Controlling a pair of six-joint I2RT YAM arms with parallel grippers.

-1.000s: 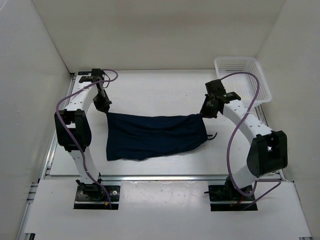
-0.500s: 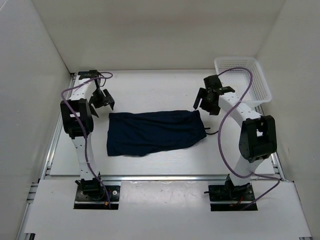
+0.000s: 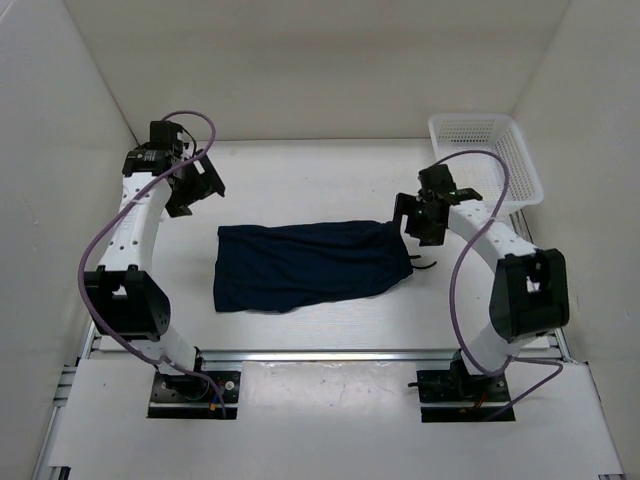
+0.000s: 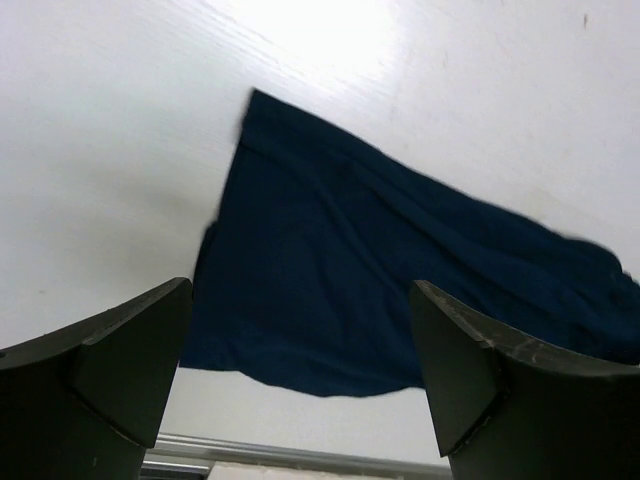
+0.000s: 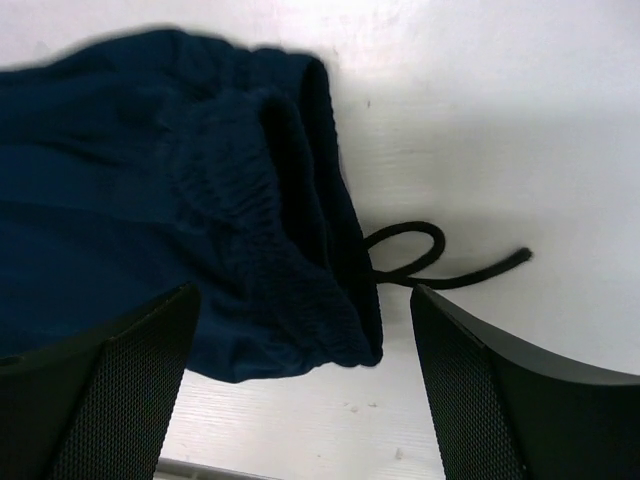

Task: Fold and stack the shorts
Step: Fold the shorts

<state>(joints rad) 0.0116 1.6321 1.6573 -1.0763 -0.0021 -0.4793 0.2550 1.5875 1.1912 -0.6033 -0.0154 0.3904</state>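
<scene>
The dark navy shorts (image 3: 308,264) lie flat on the white table, folded into a wide band, with the waistband at the right end and a thin dark drawstring (image 3: 424,264) trailing out beside it. My left gripper (image 3: 203,182) is open above the table, up and left of the shorts' far left corner, holding nothing. My right gripper (image 3: 415,222) is open just above the waistband end. The left wrist view shows the shorts (image 4: 400,290) spread below the open fingers (image 4: 120,370). In the right wrist view the gathered waistband (image 5: 290,270) and looped drawstring (image 5: 430,262) lie between the spread fingers (image 5: 500,390).
A white mesh basket (image 3: 486,158) stands at the back right corner of the table. White walls close in the left, right and back sides. The table's front rail (image 3: 320,352) runs just beyond the arm bases.
Both grippers have let go of the shorts' upper corners and opened. The shorts dropped flat onto the table. The left arm rose and drew back to the left; the right gripper stays near the waistband.
</scene>
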